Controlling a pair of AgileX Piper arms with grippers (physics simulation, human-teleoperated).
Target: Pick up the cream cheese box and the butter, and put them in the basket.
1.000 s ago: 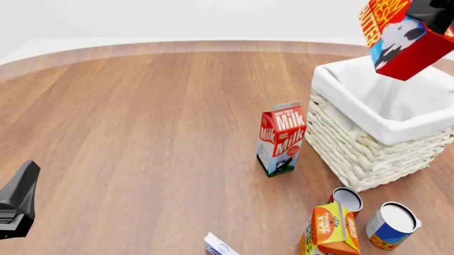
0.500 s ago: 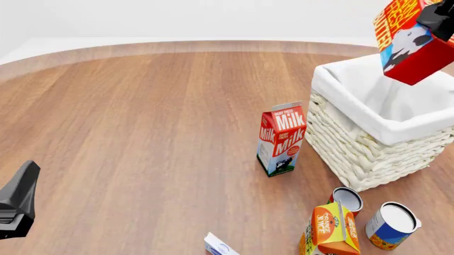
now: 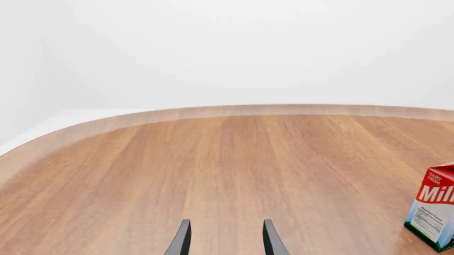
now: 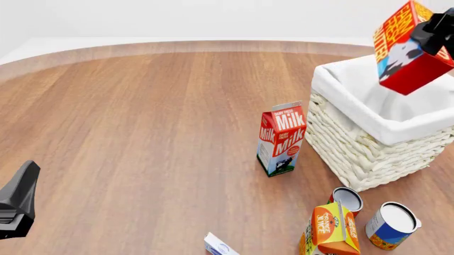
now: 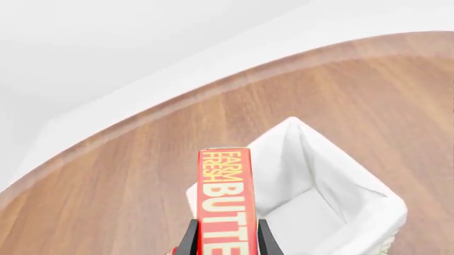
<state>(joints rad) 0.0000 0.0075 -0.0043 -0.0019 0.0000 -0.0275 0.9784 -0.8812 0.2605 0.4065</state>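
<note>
The butter (image 4: 410, 49), a red box with orange lettering and a cow picture, hangs tilted above the far side of the basket (image 4: 376, 139). My right gripper (image 4: 434, 31) is shut on it. In the right wrist view the butter (image 5: 225, 196) sits between the fingers (image 5: 189, 240) with the basket's white lining (image 5: 280, 164) below. The cream cheese box (image 4: 220, 247) lies at the near table edge, partly cut off. My left gripper (image 4: 21, 196) hovers at the near left, and in its wrist view it (image 3: 225, 241) is open with nothing between the fingers.
A milk carton (image 4: 282, 139) (image 3: 434, 212) stands just left of the basket. An orange juice carton (image 4: 330, 231) and two cans (image 4: 346, 199) (image 4: 392, 226) stand near the front right. Bare wood spreads over the left half of the table.
My right gripper carried the butter a little to the right and slightly lower over the basket, and the box's tilt shifted. The left arm has not moved.
</note>
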